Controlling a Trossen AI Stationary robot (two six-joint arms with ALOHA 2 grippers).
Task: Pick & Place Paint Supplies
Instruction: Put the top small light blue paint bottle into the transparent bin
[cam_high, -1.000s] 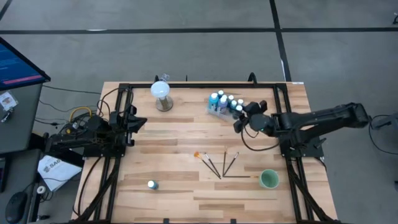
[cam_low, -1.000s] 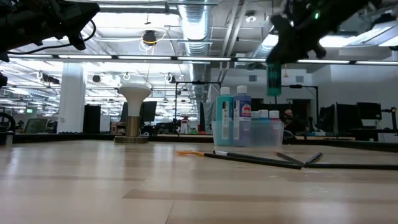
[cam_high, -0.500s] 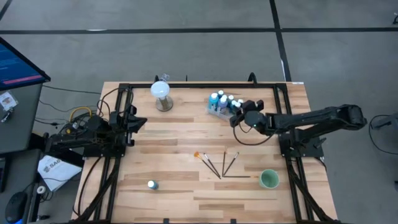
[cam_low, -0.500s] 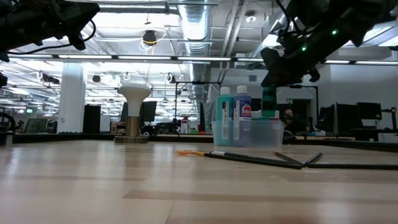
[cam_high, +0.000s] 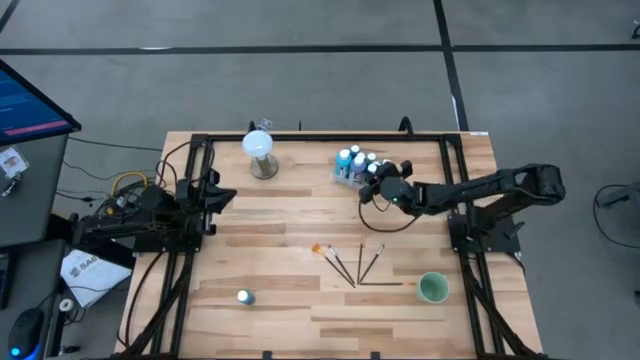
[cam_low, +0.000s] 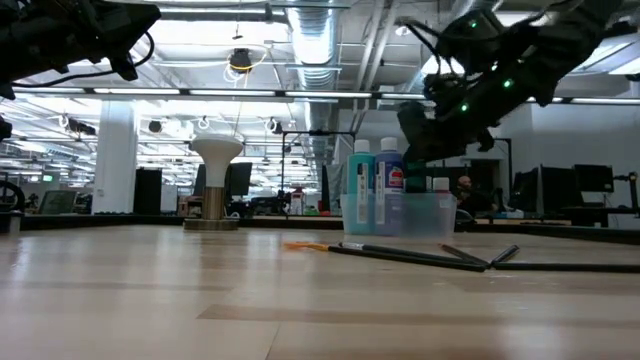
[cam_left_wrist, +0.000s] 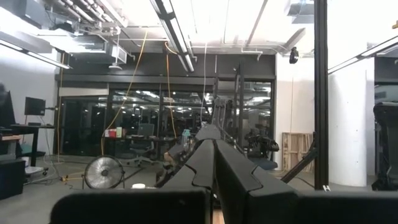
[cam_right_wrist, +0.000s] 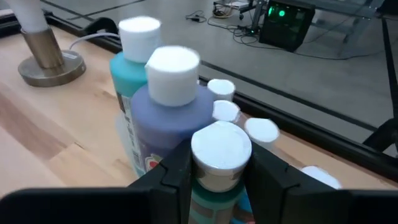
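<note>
One teal paint bottle (cam_right_wrist: 217, 163) sits pinched by its white cap between the fingers of my right hand (cam_high: 385, 186), poised just above the clear tray (cam_low: 432, 214) of bottles ahead, while my left hand (cam_high: 222, 193), its opening unclear, waits apart.

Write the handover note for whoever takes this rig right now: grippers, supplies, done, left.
Right gripper: shut on a white-capped teal bottle, held over the clear bin at the table's far side, among the bottles already standing there.
Left gripper: parked at the left edge, idle.
Done: a cluster of bottles sits in the bin.
Left: release the held bottle; one loose bottle near the front left; the paintbrushes mid-table, one orange-tipped; a green cup stands near the front right.
</note>
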